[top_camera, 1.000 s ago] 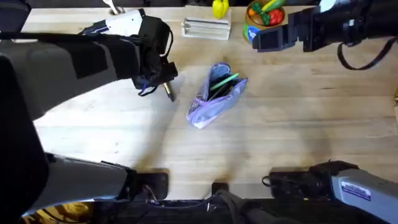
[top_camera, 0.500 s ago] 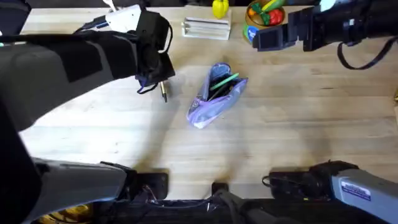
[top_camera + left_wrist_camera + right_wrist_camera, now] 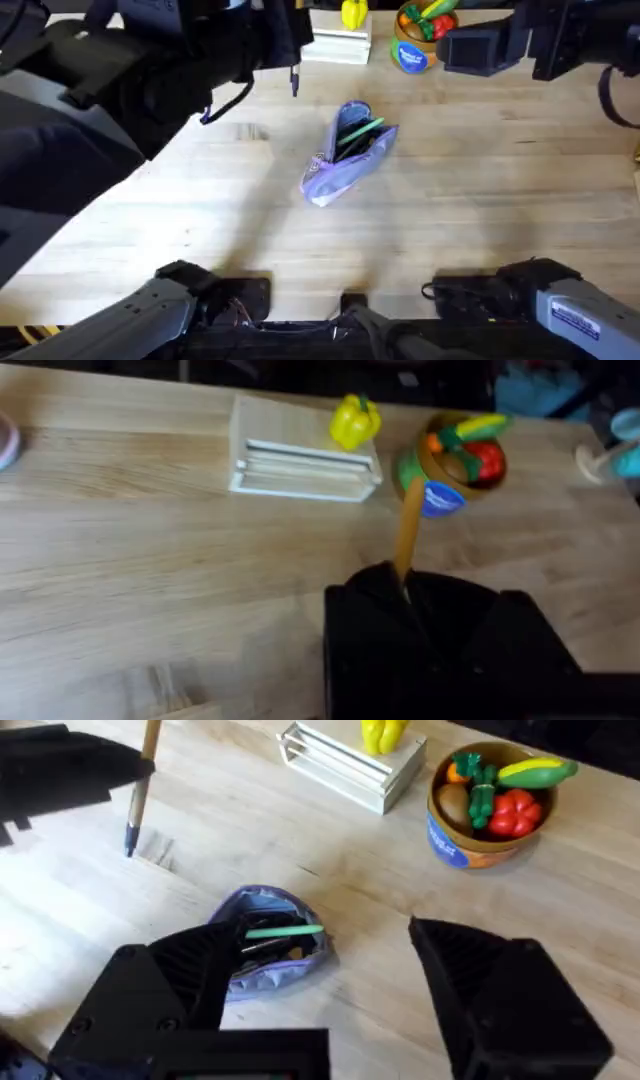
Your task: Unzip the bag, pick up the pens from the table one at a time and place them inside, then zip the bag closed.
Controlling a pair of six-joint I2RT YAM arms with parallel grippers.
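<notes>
Left tool [image 3: 405, 595] grips the tan pen [image 3: 407, 530] above the surface [image 3: 480, 220]; right tool [image 3: 320, 980], released, hovers to the right of the open bag [image 3: 345, 155].

Left tool [image 3: 290, 45] raised, clamped on yellow-tan pen [image 3: 406, 530] — right tool [image 3: 330, 985] spread wide, aloft.

We see the table [image 3: 480, 200] evenly bright, soft shadows lower left; the raised left arm [image 3: 110, 90] looms dark and blurred overhead.
</notes>
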